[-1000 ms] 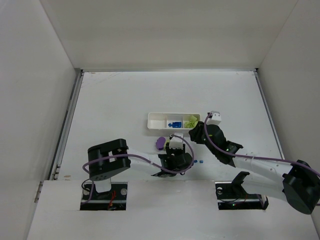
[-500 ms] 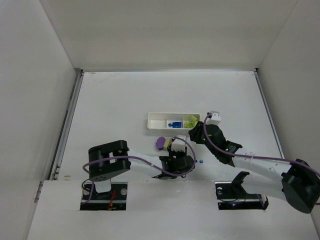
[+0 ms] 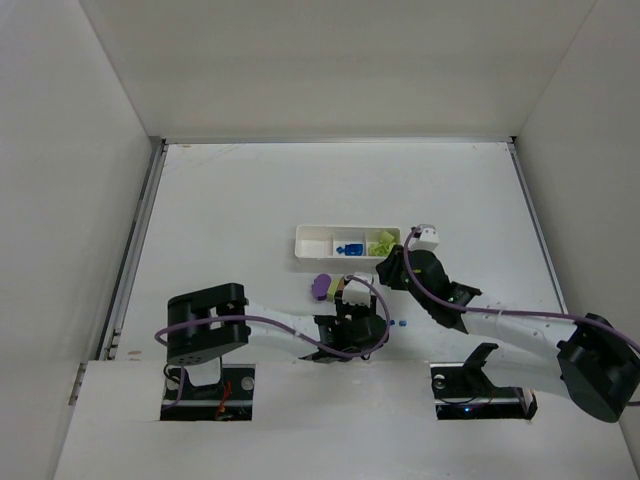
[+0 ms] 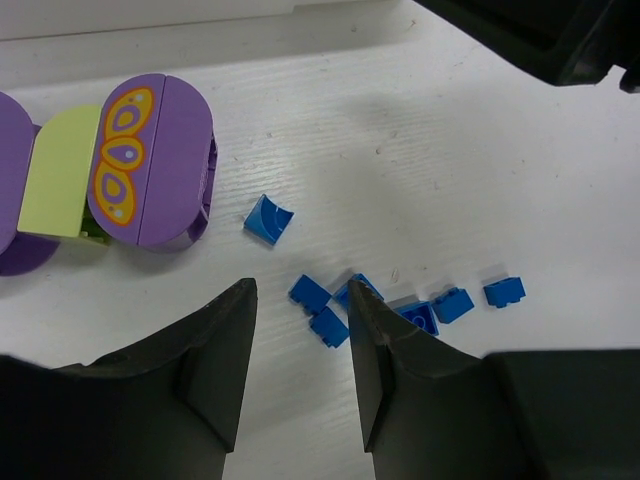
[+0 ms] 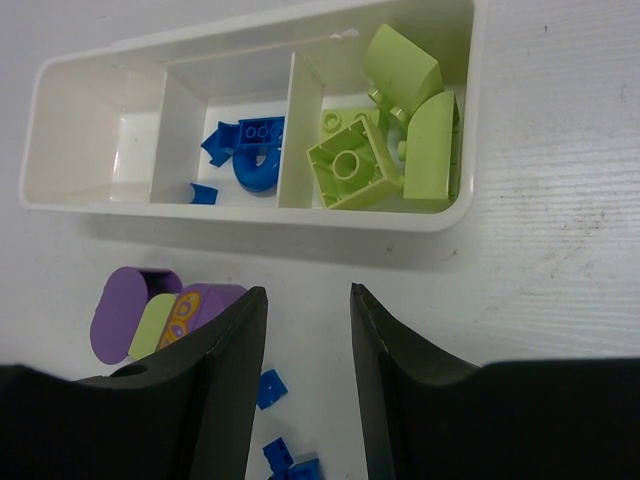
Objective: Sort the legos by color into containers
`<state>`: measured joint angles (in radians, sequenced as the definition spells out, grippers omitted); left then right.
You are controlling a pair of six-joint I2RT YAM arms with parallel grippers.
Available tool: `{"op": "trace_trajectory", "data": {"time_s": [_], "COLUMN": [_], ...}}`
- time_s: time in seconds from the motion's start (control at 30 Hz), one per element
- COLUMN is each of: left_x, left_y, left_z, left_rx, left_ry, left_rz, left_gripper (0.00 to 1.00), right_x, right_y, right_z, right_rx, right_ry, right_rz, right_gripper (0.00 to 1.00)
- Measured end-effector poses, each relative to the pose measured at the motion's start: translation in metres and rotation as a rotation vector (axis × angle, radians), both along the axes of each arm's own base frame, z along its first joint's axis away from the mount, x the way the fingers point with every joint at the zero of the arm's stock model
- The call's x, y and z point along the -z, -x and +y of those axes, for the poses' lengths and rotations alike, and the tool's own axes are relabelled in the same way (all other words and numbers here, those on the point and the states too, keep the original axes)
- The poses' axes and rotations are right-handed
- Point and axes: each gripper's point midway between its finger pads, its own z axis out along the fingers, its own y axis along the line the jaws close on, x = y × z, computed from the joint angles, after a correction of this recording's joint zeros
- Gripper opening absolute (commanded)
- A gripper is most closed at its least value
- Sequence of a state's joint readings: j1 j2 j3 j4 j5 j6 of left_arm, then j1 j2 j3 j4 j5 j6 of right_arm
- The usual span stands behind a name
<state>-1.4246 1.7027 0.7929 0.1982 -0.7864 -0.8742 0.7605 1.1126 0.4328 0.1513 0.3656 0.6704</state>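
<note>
From above, the white table is closed in by plain white walls at the left, the right and the back. The left gripper is low over the table, and the purple piece lies just beside it on its left. The white tray stands a little beyond it. The right gripper is just before the right end of the tray. A few blue bricks lie on the table in front of this gripper. From this view I cannot tell how the jaws of either gripper stand.

In the left wrist view, the left gripper has its two dark fingers apart and they clamp nothing. Several blue bricks lie on the table between the tips and to the right of them. One curved blue brick lies alone, just beyond the tips. The purple piece lies beyond the left finger; it has an orange wing pattern and a pale green part at its side. The table here is matt white with a fine grain.

In the right wrist view, the right gripper also has its fingers apart, with only the table and a few blue bricks on it between them. The tray lies beyond the tips. Its middle compartment holds blue bricks and its right compartment holds yellow-green blocks. The purple piece lies left of the left finger, and some blue bricks lie close inside it.
</note>
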Motion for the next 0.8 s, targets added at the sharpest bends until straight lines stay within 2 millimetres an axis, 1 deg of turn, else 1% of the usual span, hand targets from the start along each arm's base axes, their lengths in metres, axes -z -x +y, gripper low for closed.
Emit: {"op": "trace_trajectory", "data": {"time_s": [0.1, 0.33, 0.43, 0.5, 0.67, 0.73, 0.8], "left_x": [0.002, 0.017, 0.017, 0.017, 0.017, 0.017, 0.017], "left_y": [-0.003, -0.028, -0.037, -0.042, -0.046, -0.045, -0.044], "left_z": [0.001, 0.01, 0.006, 0.003, 0.0, -0.002, -0.002], "left_rx": [-0.004, -0.047, -0.063, -0.067, -0.058, -0.052, -0.047], "left_ry": [-0.01, -0.075, -0.072, -0.065, -0.054, -0.053, -0.052], "left_rz": [-0.003, -0.013, -0.02, -0.024, -0.02, -0.018, -0.017], "left_gripper": [0.38, 0.38, 0.37, 0.36, 0.27, 0.27, 0.3], "right_x": [0.001, -0.002, -0.003, -0.003, -0.008, -0.013, -0.021], "right_y": [0.0, 0.0, 0.001, 0.002, 0.006, 0.006, 0.006], "right_z": [0.0, 0.0, -0.001, -0.002, -0.006, -0.009, -0.013], "right_rx": [0.0, 0.0, 0.0, 0.0, 0.003, 0.01, 0.018], "right_ry": [0.0, -0.01, -0.014, -0.017, -0.039, -0.057, -0.079], "right_rz": [0.0, -0.01, -0.014, -0.017, -0.039, -0.056, -0.079], "right_gripper": [0.45, 0.45, 0.45, 0.47, 0.48, 0.49, 0.53]}}
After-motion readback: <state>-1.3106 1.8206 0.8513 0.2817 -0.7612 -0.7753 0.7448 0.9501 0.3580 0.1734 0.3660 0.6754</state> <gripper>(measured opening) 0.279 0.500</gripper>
